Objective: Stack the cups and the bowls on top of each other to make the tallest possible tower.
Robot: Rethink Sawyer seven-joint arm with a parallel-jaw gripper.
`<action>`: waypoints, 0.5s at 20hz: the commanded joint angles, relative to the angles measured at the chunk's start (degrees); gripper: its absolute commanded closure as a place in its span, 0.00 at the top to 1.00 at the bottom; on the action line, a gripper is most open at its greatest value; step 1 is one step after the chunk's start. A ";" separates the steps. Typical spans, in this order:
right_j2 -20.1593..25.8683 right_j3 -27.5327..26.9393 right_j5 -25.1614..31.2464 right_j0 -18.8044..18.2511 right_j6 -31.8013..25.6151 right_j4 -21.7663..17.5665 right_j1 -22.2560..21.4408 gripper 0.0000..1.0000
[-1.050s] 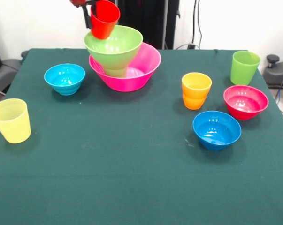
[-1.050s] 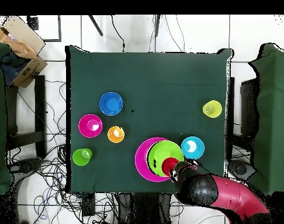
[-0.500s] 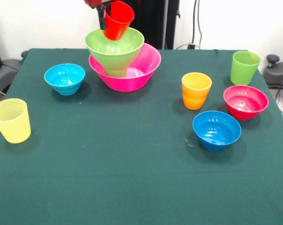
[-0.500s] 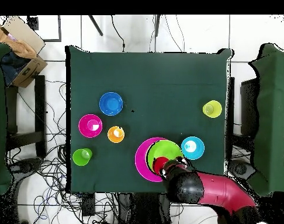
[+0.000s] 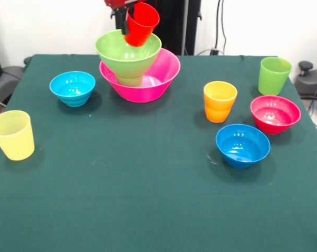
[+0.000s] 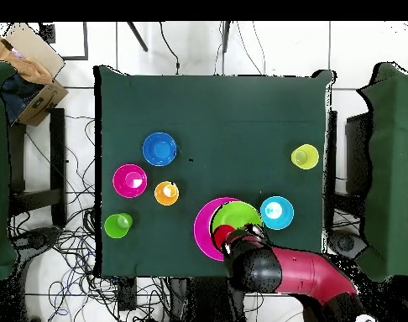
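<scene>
The tower stands at the table's far side in the front view: a large pink bowl (image 5: 158, 73), a small green cup (image 5: 129, 81) upright inside it, and a lime green bowl (image 5: 125, 52) resting on that cup. A red cup (image 5: 142, 23) hangs tilted above the lime green bowl's right rim, with my gripper (image 5: 128, 18) shut on its rim. From overhead the red cup (image 6: 225, 234) shows over the lime green bowl (image 6: 241, 214), mostly hidden by the arm.
Loose pieces in the front view: a light blue bowl (image 5: 72, 87) left of the tower, a pale yellow cup (image 5: 12, 134) at the left edge, an orange cup (image 5: 220, 101), a taller lime green cup (image 5: 274, 75), a magenta bowl (image 5: 275, 113) and a darker blue bowl (image 5: 243, 144).
My gripper has carried the red cup to the right across the lime green bowl, from above its left rim to above its right rim. Nothing else has moved.
</scene>
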 commanded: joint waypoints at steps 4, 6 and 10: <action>0.06 1.82 -3.89 0.93 7.36 -3.94 2.93 0.00; -0.44 1.38 -3.54 0.52 7.46 -3.69 3.84 0.00; -1.62 0.21 -5.18 -1.04 7.08 -4.85 7.44 0.00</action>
